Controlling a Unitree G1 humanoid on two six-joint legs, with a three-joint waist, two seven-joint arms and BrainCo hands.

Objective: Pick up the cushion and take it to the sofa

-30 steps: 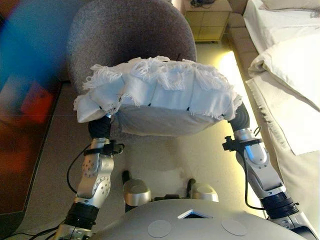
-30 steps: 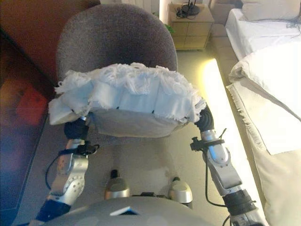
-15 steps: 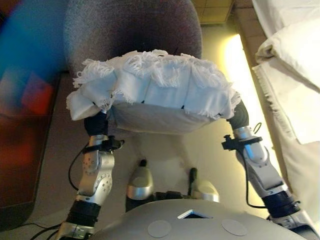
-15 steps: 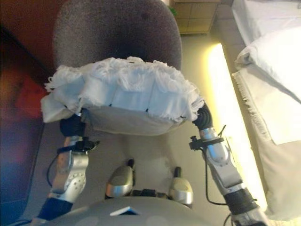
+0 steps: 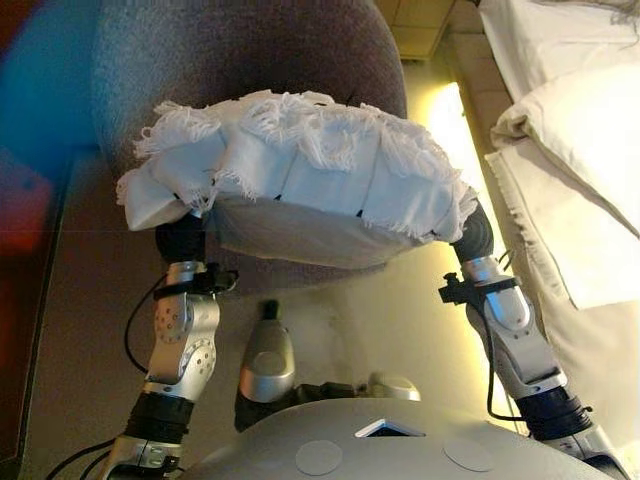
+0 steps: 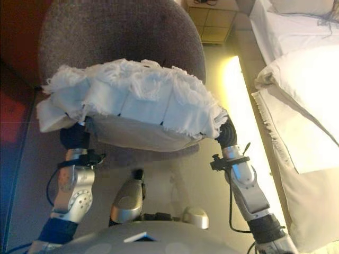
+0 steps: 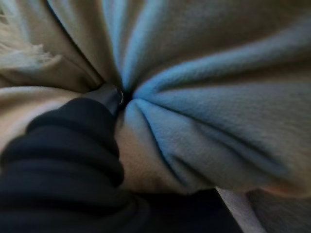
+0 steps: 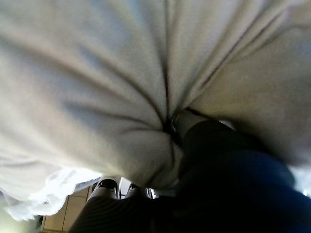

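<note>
A white cushion (image 5: 300, 165) with a fringed top and a plain grey underside is held up between my two hands, just in front of a round grey upholstered chair (image 5: 250, 50). My left hand (image 5: 183, 238) is under its left end and my right hand (image 5: 472, 232) under its right end; only their dark covers show. In the left wrist view my left hand (image 7: 63, 160) presses into the puckered cushion fabric (image 7: 204, 97). In the right wrist view my right hand (image 8: 228, 165) does the same with the cushion (image 8: 97, 73).
A bed (image 5: 570, 130) with white bedding runs along the right side, with a lit strip of floor (image 5: 450, 120) beside it. A small wooden cabinet (image 6: 209, 21) stands at the back. Dark red-brown furniture (image 6: 13, 63) lines the left side.
The camera has shifted, so the chair now shows nearer and more to the left. The cushion stays held between both hands at about the same height.
</note>
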